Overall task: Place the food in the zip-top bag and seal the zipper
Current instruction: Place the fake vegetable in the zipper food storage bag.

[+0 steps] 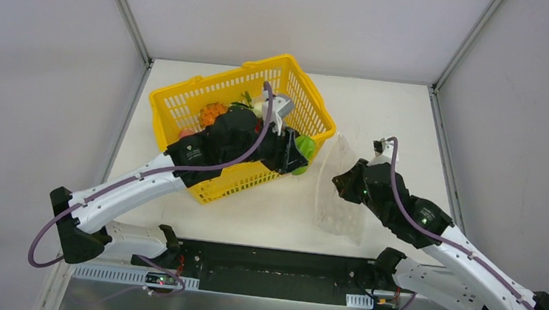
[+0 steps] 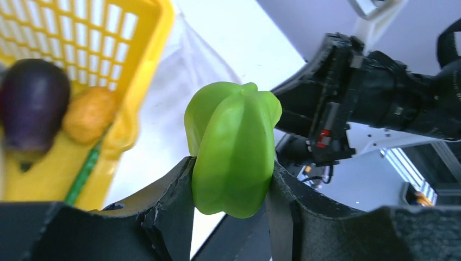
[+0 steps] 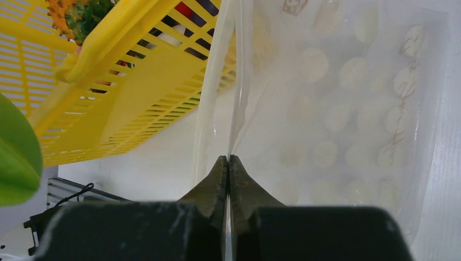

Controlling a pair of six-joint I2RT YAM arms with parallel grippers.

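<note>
Both jaws clenched: L on green fruit (just outside basket), R pinching bag edge.

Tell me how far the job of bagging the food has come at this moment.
Done: no food shows inside the clear dotted plastic bag yet. In hand: the right gripper pinches the bag's edge, and the left gripper holds a green ridged toy fruit beside the yellow mesh basket. Left: bagging it, the dark purple eggplant and the rest in the basket, then sealing.
</note>
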